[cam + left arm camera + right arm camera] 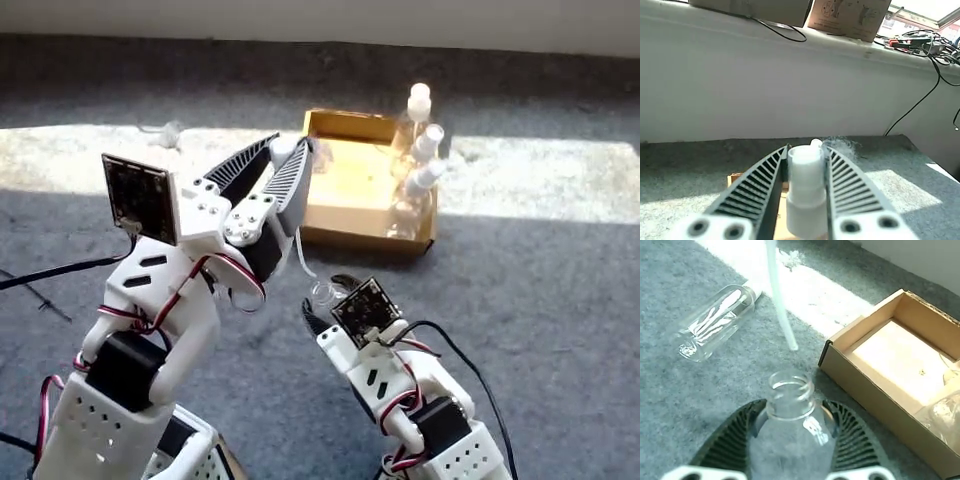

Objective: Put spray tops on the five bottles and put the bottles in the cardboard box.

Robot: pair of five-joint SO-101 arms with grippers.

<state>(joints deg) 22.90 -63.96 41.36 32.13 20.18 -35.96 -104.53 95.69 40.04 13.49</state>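
Between the two claws, the fourth bottle (790,440) stands upright in the right claw (792,412), whose fingers are closed around its shoulders. Its threaded neck is open and bare. Above it, the left claw (291,146) is clamped on a white spray top (805,190). The dip tube (781,315) hangs down from the top, and its tip is near the bottle's mouth but to one side and not yet inside.

Progress, as judged: three of five bottles finished, the fourth at the capping step, the fifth capped but not yet in the box. The next move calls for bringing the tube tip over the mouth before lowering. The thin tube may bend or catch on the rim.

Beyond the right claw, the fifth bottle (715,322) lies on its side on the grey tabletop (520,300), capped and apart from the box.

Container: the cardboard box (360,238), shallow and open-topped, sits near the held bottle, farther from the arms. Three capped bottles (425,150) stand in a row along one side wall, apparently inside. The rest of the box floor is bare, leaving room for the two bottles outstanding.
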